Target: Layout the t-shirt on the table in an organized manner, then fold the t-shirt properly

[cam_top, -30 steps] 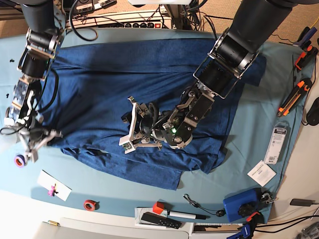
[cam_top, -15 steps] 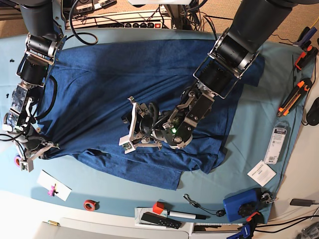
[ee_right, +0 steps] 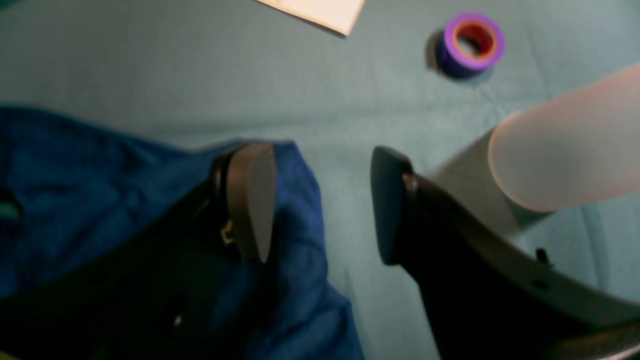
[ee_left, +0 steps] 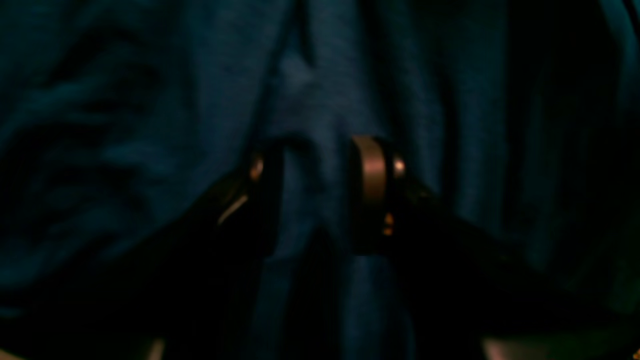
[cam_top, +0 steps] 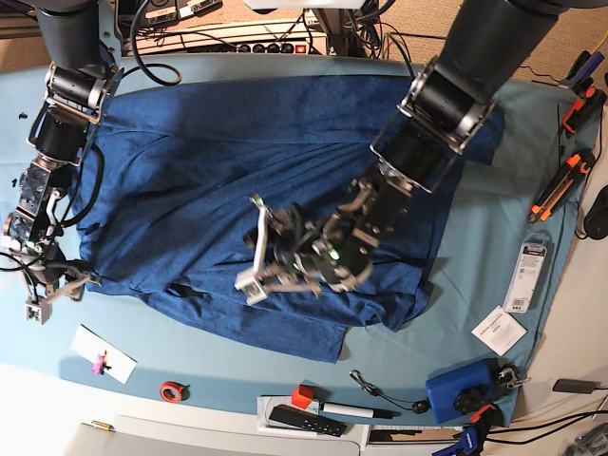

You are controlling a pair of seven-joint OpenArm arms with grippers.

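Right gripper [ee_right: 320, 205] now opened, t-shirt [cam_top: 237, 161] corner released

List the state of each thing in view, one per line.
t-shirt: spread on the table, lower edge bunched and folded over.
left gripper: jaws part open above the t-shirt fabric.
right gripper: jaws open, empty, at the shirt's corner.
purple tape roll: lying flat on the table.

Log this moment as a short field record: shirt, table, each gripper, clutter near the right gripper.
t-shirt: spread across the table, wrinkled, lower hem bunched
table: teal cloth cover, tools along edges
left gripper: fingers part open, above the shirt fabric
right gripper: open, at the shirt's edge, holding nothing
nearby: purple tape roll, white card
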